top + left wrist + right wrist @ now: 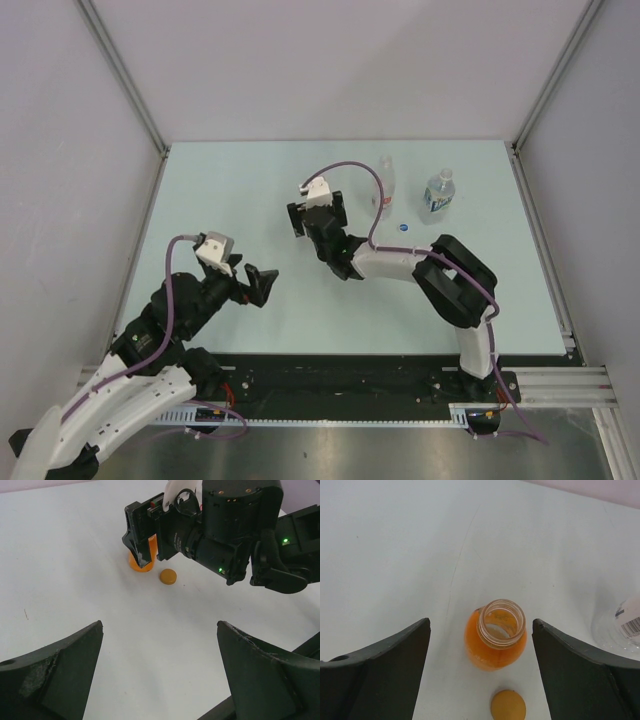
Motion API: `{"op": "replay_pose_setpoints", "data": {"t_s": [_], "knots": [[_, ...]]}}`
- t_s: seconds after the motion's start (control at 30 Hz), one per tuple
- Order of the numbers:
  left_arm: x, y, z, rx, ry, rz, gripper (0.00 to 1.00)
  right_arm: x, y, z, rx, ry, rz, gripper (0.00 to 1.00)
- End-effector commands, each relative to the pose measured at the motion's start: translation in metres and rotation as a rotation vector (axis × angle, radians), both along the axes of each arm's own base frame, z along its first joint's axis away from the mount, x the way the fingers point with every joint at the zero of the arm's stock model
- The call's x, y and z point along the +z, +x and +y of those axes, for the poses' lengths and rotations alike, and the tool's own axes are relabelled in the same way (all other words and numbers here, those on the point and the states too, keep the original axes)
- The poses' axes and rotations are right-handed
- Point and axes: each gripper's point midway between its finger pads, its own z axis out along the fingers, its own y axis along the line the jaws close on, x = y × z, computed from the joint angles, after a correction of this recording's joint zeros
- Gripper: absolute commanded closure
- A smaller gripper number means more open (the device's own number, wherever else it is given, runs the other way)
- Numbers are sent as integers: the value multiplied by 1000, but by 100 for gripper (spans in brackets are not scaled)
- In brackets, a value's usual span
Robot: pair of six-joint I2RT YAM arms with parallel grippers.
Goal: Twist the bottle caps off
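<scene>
The orange bottle [495, 640] is standing open mid-desk, orange cap [508, 705] lying beside it — right pincer [481, 622] is straddling it wide, touching nothing, left pincer [160, 645] hanging wide. Next is probably lifting clear.

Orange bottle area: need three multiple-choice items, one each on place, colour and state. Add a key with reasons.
1. The orange cap lies: A) on the table beside the orange bottle; B) screwed on it; C) inside it.
2. The loose cap near the blue-labelled bottle is: A) green; B) blue; C) black.
3. The orange bottle is: A) tipped over; B) capped; C) upright, mouth open.
Key: A, the right wrist view shows it loose on the table. B, the top view shows blue. C, its bare rim shows.
</scene>
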Motion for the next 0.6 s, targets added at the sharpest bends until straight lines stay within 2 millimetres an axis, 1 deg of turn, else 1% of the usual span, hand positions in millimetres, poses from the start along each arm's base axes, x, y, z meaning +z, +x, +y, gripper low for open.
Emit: {"op": "replay_pose_setpoints", "data": {"t_s": [0.0,0.07,0.1,0.2,0.23,0.27,0.33,0.37,0.4,0.43,0.47,0.53,0.57], "knots": [[-1,5,-1,22,-13,9,0,54,-6,-6,-35,48,-68,14],[1,5,1,31,-14,8,0,62,-12,-6,-35,48,-70,14],[2,6,1,35,-13,5,0,76,-15,-9,-46,64,-84,14],[9,5,0,23,-24,-17,0,92,-26,-12,-50,71,-89,14],[12,4,0,19,-28,-25,0,106,-31,-17,-52,82,-96,14],[14,5,0,20,-29,-31,0,111,-39,-15,-44,83,-97,14],[19,5,2,22,-32,-41,0,127,-50,-25,-57,86,-96,14],[20,6,3,29,-26,-41,0,131,-57,-25,-53,89,-88,14],[21,6,4,37,-26,-44,0,133,-62,-30,-60,97,-78,14],[24,7,4,43,-28,-48,0,130,-69,-35,-58,68,-56,13],[25,9,6,58,-24,-48,0,146,-77,-44,-59,91,-68,14],[31,11,6,62,-23,-54,0,147,-94,-57,-57,70,-57,14],[32,11,4,52,-18,-53,0,172,-106,-71,-50,120,-81,14]]}}
